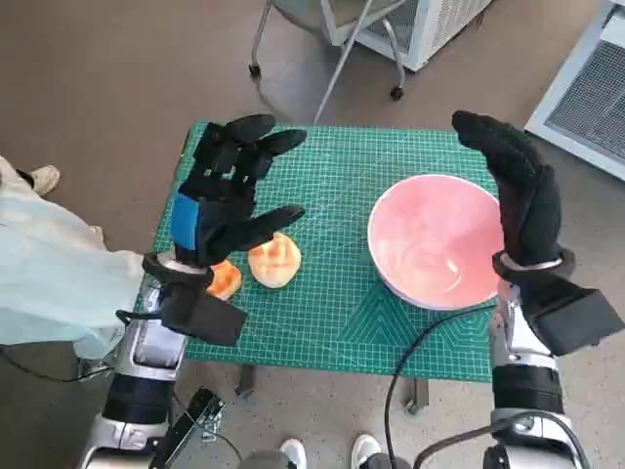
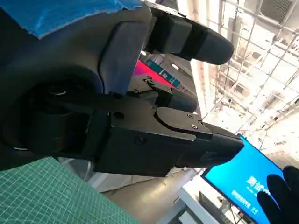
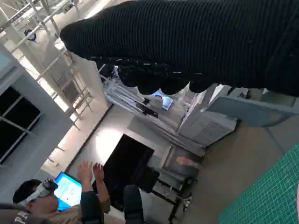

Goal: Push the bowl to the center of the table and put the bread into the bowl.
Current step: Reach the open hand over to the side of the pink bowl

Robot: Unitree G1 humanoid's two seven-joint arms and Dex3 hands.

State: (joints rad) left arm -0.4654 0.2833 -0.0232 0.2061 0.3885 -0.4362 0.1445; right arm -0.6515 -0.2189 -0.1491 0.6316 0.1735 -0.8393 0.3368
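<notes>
Two bread [image 1: 274, 261] pieces on my list: one rounded golden bun with a pale, soft-looking crust, and a second orange-toned piece [image 1: 225, 279] half hidden under my left wrist. Both lie on the counter [image 1: 332, 322], well apart from the bowl [image 1: 437, 240], off toward its left-hand side. I take the bowl as landmark: round, smooth, glossy pink inside with a pale rim, sitting on the right part of the counter. Counter surface is a green cutting mat printed with a fine white grid and diagonal lines; I can read no lettering on it.

Left hand [image 1: 227, 186]: hard black plastic segments, blue tape over the back, raised above the mat beside the bread, fingers spread and grasping nothing. Right hand [image 1: 518, 188]: black ribbed knit glove, upright just beside the bowl's right rim, fingers extended, nothing held; it does not touch the rim.

Left wrist view: blue screen [image 2: 247, 182] with pale characters too blurred to read. Right wrist view: one person [image 3: 56, 205] seated, hands raised.
</notes>
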